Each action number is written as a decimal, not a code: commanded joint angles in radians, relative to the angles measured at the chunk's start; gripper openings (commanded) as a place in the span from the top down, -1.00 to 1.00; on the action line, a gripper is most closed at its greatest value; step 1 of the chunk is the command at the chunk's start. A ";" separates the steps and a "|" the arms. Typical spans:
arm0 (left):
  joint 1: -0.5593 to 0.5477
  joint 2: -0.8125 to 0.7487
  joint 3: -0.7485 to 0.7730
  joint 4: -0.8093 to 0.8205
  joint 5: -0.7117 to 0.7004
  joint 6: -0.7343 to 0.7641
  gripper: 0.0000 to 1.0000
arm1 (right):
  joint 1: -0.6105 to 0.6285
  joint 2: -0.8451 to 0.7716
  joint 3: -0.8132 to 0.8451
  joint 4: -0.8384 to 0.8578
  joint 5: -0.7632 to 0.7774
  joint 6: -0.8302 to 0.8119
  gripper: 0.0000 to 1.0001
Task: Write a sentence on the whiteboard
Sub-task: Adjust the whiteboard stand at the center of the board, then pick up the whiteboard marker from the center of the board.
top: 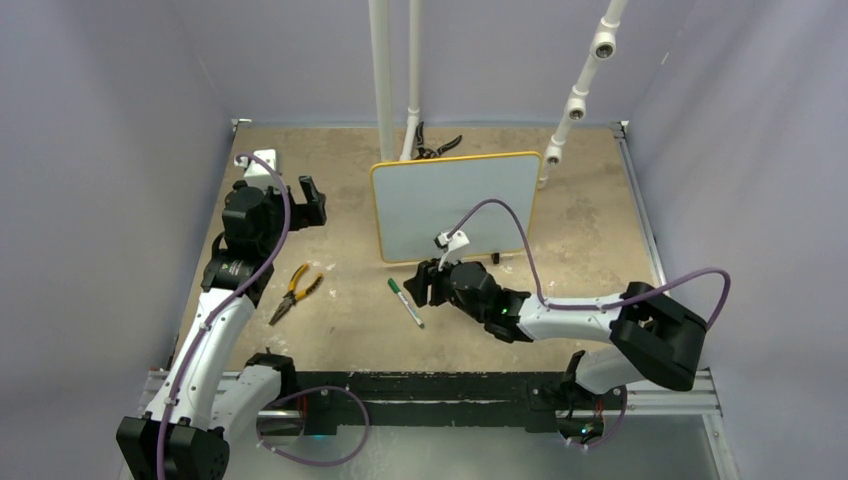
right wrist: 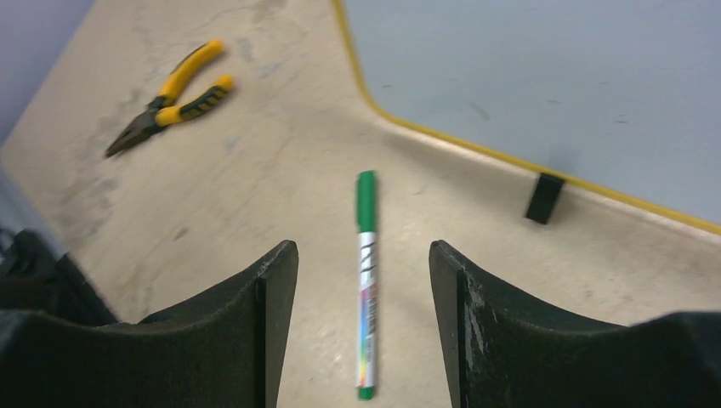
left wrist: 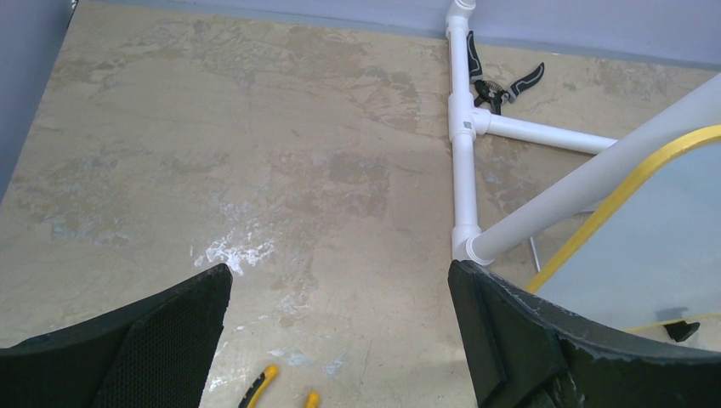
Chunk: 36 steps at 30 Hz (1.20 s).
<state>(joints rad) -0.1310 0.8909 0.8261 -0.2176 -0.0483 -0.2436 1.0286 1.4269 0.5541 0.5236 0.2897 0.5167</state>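
The whiteboard [top: 455, 205], white with a yellow frame and black feet, stands upright at mid-table; its corner also shows in the left wrist view [left wrist: 655, 246] and the right wrist view [right wrist: 553, 76]. The sentence is out of view: I see no lettering on the board face. A green-capped marker pen [top: 405, 302] lies flat on the table in front of the board. My right gripper [top: 425, 285] hovers above the table just right of it, open, the pen [right wrist: 366, 280] not yet between the fingers. My left gripper [top: 310, 200] is open and empty [left wrist: 340, 276], left of the board.
Yellow-handled pliers [top: 293, 292] lie on the table left of the pen, also visible in the right wrist view [right wrist: 170, 93]. Black-handled cutters [top: 435, 148] rest behind the board by the white pipe frame [top: 383, 70], whose base [left wrist: 463, 127] runs along the table.
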 commanded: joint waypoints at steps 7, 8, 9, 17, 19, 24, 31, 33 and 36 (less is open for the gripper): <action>0.005 -0.008 -0.048 0.025 0.096 -0.030 -0.97 | 0.100 -0.008 0.030 -0.099 -0.073 0.007 -0.22; 0.005 -0.016 -0.060 0.022 0.100 -0.039 -0.97 | 0.105 0.003 0.036 -0.099 -0.070 0.013 -0.20; 0.005 -0.024 -0.071 0.018 0.108 -0.049 -0.97 | 0.109 0.015 0.043 -0.099 -0.064 0.019 -0.19; 0.005 -0.049 -0.104 -0.009 0.131 -0.057 -0.96 | 0.145 0.170 0.125 -0.139 -0.005 0.034 -0.02; 0.005 -0.037 -0.101 -0.007 0.136 -0.059 -0.96 | 0.156 0.202 0.152 -0.167 0.032 0.052 0.04; 0.005 -0.004 -0.098 -0.004 0.174 -0.057 -0.96 | 0.171 0.276 0.213 -0.285 0.142 0.120 0.19; 0.005 0.015 -0.098 0.004 0.248 -0.061 -0.96 | 0.186 0.317 0.248 -0.366 0.202 0.187 0.27; 0.005 0.012 -0.102 0.010 0.264 -0.062 -0.96 | 0.191 0.326 0.264 -0.391 0.215 0.202 0.33; 0.005 0.006 -0.105 0.011 0.282 -0.065 -0.96 | 0.198 0.346 0.289 -0.446 0.226 0.241 0.53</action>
<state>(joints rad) -0.1310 0.9070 0.7216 -0.2447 0.1780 -0.2962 1.2160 1.7363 0.8047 0.2024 0.4648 0.6819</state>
